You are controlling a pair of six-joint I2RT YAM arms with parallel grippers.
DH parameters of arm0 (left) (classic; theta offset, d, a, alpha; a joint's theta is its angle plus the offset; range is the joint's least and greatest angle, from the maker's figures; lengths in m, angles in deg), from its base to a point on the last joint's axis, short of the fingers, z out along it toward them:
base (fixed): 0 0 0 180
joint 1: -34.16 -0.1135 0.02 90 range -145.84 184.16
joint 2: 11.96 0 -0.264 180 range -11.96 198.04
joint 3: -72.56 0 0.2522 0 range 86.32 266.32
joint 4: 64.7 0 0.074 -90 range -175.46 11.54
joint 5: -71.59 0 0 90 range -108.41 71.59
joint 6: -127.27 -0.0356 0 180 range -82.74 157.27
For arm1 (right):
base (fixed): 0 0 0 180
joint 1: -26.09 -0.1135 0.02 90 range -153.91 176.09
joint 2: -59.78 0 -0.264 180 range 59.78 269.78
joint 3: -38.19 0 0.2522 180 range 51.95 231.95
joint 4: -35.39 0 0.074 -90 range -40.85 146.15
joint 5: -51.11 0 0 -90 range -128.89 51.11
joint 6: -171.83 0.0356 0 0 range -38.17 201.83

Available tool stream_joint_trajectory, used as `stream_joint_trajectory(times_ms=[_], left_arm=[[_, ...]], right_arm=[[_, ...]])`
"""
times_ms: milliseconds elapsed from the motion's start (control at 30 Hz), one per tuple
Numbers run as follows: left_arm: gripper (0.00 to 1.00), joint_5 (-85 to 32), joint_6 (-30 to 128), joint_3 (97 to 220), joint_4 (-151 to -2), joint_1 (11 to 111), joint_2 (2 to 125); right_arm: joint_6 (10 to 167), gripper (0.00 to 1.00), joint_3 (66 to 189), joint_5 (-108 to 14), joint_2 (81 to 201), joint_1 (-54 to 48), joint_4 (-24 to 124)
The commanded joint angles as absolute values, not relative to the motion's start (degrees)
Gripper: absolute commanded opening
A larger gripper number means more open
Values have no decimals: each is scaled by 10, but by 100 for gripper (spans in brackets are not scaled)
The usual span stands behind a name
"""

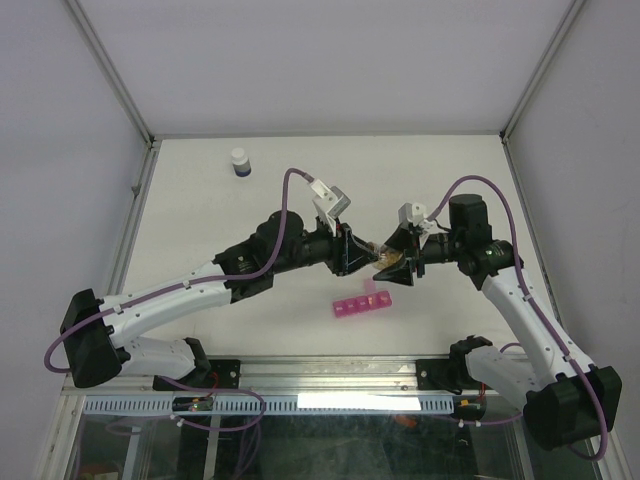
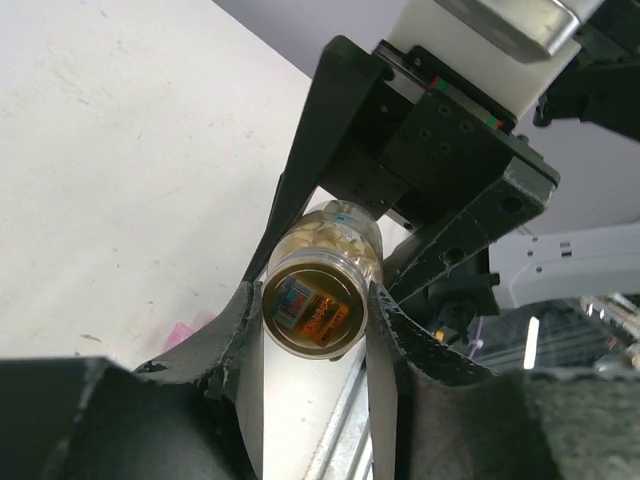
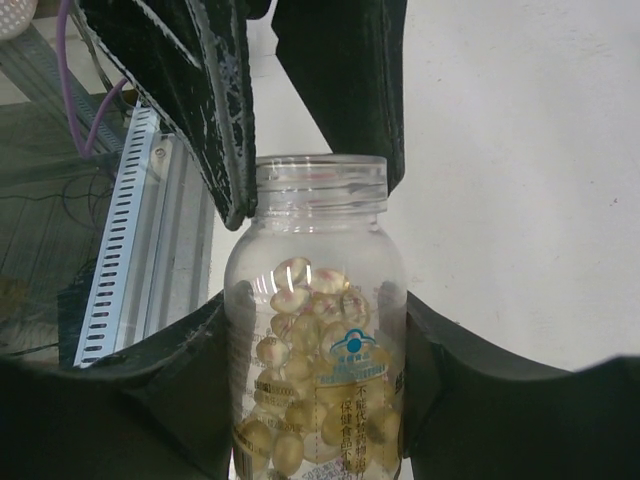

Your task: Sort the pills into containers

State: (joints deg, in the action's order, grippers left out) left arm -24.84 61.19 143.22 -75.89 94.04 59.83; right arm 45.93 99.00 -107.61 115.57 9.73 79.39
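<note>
A clear amber-tinted pill bottle (image 1: 388, 262) full of pale yellow capsules hangs between my two grippers, above the table. My right gripper (image 1: 400, 268) is shut on its body; the right wrist view shows the bottle (image 3: 315, 400) uncapped between the right gripper's (image 3: 315, 310) pads. My left gripper (image 1: 372, 252) closes on the bottle's open mouth, and its fingers (image 3: 225, 120) flank the threaded neck. In the left wrist view the bottle's round mouth (image 2: 312, 310) sits between my left gripper's (image 2: 315, 300) pads. The pink pill-box strip (image 1: 362, 304) lies on the table just in front, with one lid raised.
A white-capped dark bottle (image 1: 240, 162) stands at the back left of the white table (image 1: 200, 200). A metal rail (image 1: 330, 372) runs along the near edge. Grey walls enclose the table on both sides. A corner of the pink pill-box strip (image 2: 185, 333) shows in the left wrist view.
</note>
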Motion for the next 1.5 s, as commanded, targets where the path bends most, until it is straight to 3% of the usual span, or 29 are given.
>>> stream_joint_trajectory(times_ms=[0, 333, 567, 633, 700, 833, 1300, 1467], left_arm=[[11, -391, 514, 1445, -728, 940, 603], [0, -629, 99, 1428, -796, 928, 609], [0, -643, 48, 1484, -829, 904, 639], [14, -640, 58, 1497, -820, 900, 645], [47, -614, 100, 1497, -783, 898, 643], [97, -544, 227, 1466, -685, 890, 613], [99, -427, 634, 1214, -356, 860, 429], [82, -310, 780, 1192, -377, 862, 435]], right_arm=[[463, 0, 1015, -1098, 1147, 95, 768], [462, 0, 1016, -1098, 1144, 95, 769], [462, 0, 1016, -1100, 1144, 95, 770], [462, 0, 1016, -1100, 1143, 96, 770], [462, 0, 1017, -1100, 1142, 96, 770], [462, 0, 1017, -1098, 1141, 96, 770], [462, 0, 1015, -1100, 1144, 96, 770], [462, 0, 1015, -1097, 1145, 97, 768]])
